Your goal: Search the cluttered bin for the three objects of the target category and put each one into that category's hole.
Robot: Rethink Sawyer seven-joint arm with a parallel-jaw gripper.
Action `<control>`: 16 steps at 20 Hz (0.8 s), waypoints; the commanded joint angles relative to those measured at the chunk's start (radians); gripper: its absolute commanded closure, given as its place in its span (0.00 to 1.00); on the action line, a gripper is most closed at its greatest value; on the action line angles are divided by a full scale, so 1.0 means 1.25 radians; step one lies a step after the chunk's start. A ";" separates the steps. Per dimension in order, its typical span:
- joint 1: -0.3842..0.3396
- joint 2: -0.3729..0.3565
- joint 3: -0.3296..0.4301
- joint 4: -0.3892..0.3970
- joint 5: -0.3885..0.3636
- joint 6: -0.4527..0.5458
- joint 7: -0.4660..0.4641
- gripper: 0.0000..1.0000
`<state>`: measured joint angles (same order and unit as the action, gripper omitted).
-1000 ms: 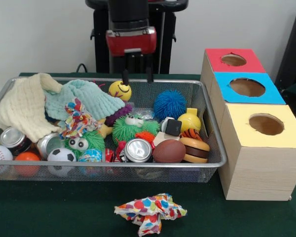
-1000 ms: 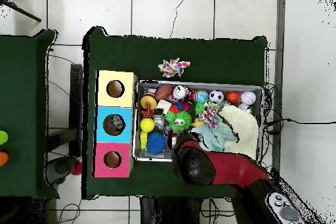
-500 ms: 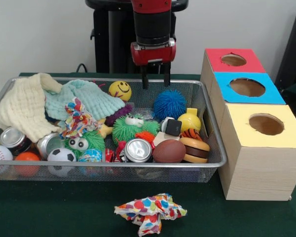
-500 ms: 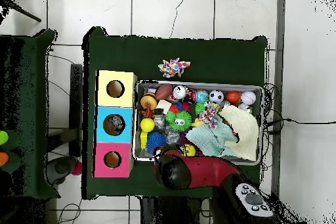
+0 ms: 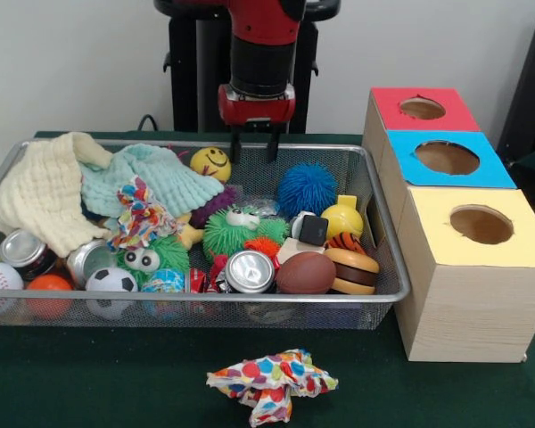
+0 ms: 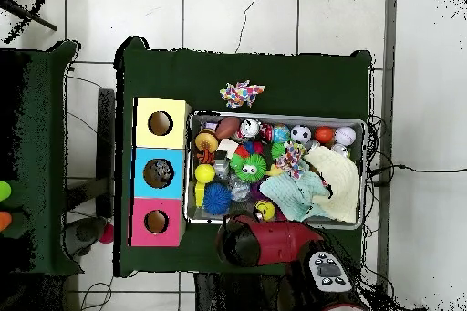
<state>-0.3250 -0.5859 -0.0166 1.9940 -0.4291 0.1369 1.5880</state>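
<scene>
The cluttered wire-mesh bin point(image 5: 250, 299) holds several toys, balls, cans and cloths; it also shows in the overhead view point(image 6: 274, 118). The hole point(image 5: 447, 158) in the blue-topped box is the middle of three; it also shows in the overhead view point(image 6: 158, 173). My gripper point(image 5: 254, 150) is open and empty. It hangs over the bin's far rim, just right of a yellow smiley ball point(image 5: 209, 162) and left of a blue spiky ball point(image 5: 307, 189). In the overhead view the red arm point(image 6: 274, 242) hides the gripper.
A red-topped box point(image 5: 422, 108) and a yellow-topped box point(image 5: 481, 225) flank the blue one, right of the bin. A crumpled spotted cloth point(image 5: 272, 382) lies on the green table in front of the bin. Cream point(image 5: 45, 192) and mint point(image 5: 156, 178) cloths cover the bin's left part.
The gripper has drawn back from over the bin toward the robot's side, swinging right, then a little left. It stayed open and empty. The yellow smiley ball in the bin moved slightly left.
</scene>
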 commanded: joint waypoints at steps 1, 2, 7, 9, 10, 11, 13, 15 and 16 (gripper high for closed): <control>0.009 0.033 -0.067 -0.120 -0.020 -0.031 0.100 0.00; 0.013 0.037 -0.073 -0.122 -0.017 -0.041 0.105 0.00; 0.056 0.091 -0.123 -0.159 0.002 -0.122 0.135 0.00; 0.062 0.100 -0.129 -0.163 0.009 -0.138 0.136 0.00; 0.060 0.102 -0.128 -0.163 0.014 -0.143 0.136 0.00; 0.058 0.104 -0.127 -0.161 0.020 -0.156 0.141 0.00; 0.051 0.110 -0.123 -0.154 0.031 -0.187 0.150 0.00; 0.041 0.116 -0.111 -0.150 0.035 -0.225 0.155 0.00; 0.038 0.118 -0.108 -0.147 0.040 -0.241 0.159 0.00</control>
<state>-0.2560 -0.4946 -0.1528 1.9414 -0.4289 -0.0185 1.5880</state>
